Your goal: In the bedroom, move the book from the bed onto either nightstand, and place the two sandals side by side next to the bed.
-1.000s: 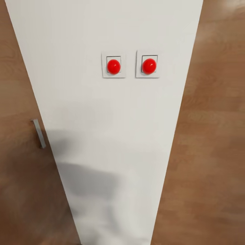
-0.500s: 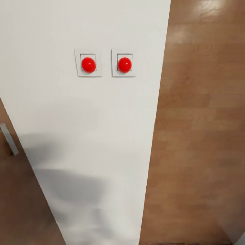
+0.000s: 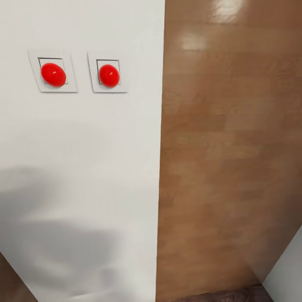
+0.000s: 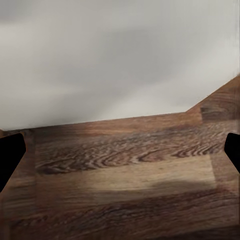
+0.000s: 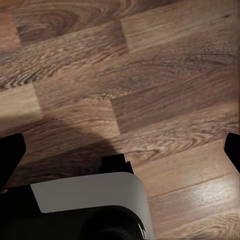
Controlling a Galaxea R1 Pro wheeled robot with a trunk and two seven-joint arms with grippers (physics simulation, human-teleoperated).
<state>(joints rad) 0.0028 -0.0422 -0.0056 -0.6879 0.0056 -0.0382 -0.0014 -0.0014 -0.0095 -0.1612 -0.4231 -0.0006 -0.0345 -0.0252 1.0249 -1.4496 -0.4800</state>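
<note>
The book, the sandals, the bed and the nightstand are out of view. In the left wrist view my left gripper (image 4: 120,155) is open, its dark fingertips (image 4: 10,155) at the frame's two sides over wood-plank floor (image 4: 125,175), close to the foot of a white wall (image 4: 115,55). In the right wrist view my right gripper (image 5: 120,150) is open and empty above the floor (image 5: 150,75), with part of my own white and black base (image 5: 90,200) below it.
Close in front of the head camera stands a white wall panel (image 3: 84,159) with two red round switches (image 3: 53,74) (image 3: 109,75) on white plates. A wooden surface runs past its right edge. Another white surface (image 3: 289,268) cuts the lower right corner.
The head view has swung to the right: the wall and its red switches slid left in the picture, more of the wooden surface came in at the right, and the door handle left the frame.
</note>
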